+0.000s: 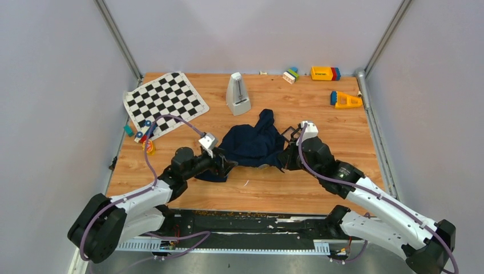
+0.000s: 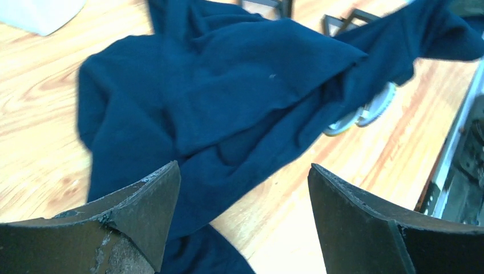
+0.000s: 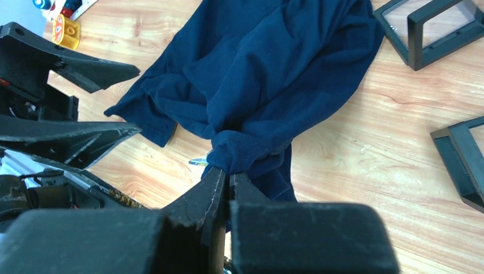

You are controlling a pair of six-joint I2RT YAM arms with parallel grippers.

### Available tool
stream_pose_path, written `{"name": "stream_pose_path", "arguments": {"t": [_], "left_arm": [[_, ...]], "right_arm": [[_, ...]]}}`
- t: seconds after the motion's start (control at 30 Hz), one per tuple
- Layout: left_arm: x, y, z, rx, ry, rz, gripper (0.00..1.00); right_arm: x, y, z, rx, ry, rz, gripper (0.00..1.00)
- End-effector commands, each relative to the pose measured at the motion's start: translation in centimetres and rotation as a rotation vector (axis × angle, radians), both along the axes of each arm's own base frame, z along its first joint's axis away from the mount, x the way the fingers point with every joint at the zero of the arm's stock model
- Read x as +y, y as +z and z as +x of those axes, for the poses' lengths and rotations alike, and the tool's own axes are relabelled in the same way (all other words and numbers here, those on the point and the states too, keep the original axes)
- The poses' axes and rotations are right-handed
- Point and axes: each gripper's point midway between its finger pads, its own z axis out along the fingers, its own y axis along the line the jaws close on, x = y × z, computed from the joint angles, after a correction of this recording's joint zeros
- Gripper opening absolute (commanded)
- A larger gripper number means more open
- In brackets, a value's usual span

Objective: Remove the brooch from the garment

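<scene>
A dark navy garment (image 1: 251, 142) lies crumpled in soft folds on the middle of a wooden table (image 1: 331, 137), between the two robot arms. In the left wrist view the cloth (image 2: 228, 97) fills most of the picture. At its right edge a small whitish-silver curved rim peeks from under a fold. This is probably the brooch (image 2: 374, 107), though most of it is hidden, so its shape is unclear. It sits low against the wood, close to the cloth's near edge.

The left arm reaches low across the table from the near left. The left gripper (image 2: 243, 167) hovers over the cloth's near left side with its fingers spread wide and nothing between them.

The right arm reaches in from the near right, bent at the elbow. The right gripper (image 3: 228, 174) has its fingers pressed together on a bunched knot of the garment (image 3: 274, 68) at its near edge. Two black square frames (image 3: 425, 25) lie on the wood just beyond and to the right of the cloth.
</scene>
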Motion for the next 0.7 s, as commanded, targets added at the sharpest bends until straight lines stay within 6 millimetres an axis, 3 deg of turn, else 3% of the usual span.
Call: {"name": "stream_pose_path", "arguments": {"t": [0.0,0.13,0.23,0.27,0.33,0.43,0.5,0.57,0.63,0.67], "left_arm": [[-2.0,1.9,0.0,-0.242,-0.077,0.056,0.89],[-3.1,0.9,-0.6,-0.361,-0.156,0.147,0.87],[-3.4,-0.9,0.5,-0.347,-0.16,0.238,0.86],[-3.8,-0.7,0.9,-0.35,-0.165,0.24,0.85],[-4.4,-2.0,0.9,-0.316,-0.2,0.257,0.84],[-5.1,-2.4,0.8,-0.299,-0.234,0.256,0.81],[-5.2,-2.5,1.1,-0.286,-0.231,0.27,0.7],[-5.0,-2.5,1.5,-0.266,-0.215,0.291,0.51],[-4.6,-2.4,2.2,-0.227,-0.172,0.324,0.13],[-4.0,-2.5,2.3,-0.196,-0.149,0.344,0.06]], "right_arm": [[0.4,0.8,-0.7,-0.023,0.06,0.022,0.0],[0.7,1.2,-1.0,-0.024,0.092,0.033,0.0],[1.0,1.3,-1.3,-0.018,0.109,0.042,0.0],[1.1,1.4,-1.4,-0.015,0.115,0.045,0.0],[1.1,1.3,-1.4,-0.011,0.119,0.047,0.0],[1.1,1.2,-1.5,-0.007,0.119,0.048,0.0],[1.0,1.1,-1.5,-0.005,0.116,0.046,0.0],[0.8,1.0,-1.4,-0.004,0.106,0.039,0.0],[0.3,1.0,-1.1,-0.002,0.072,0.031,0.0],[-0.1,0.9,-0.9,0.002,0.048,0.023,0.0]]}}
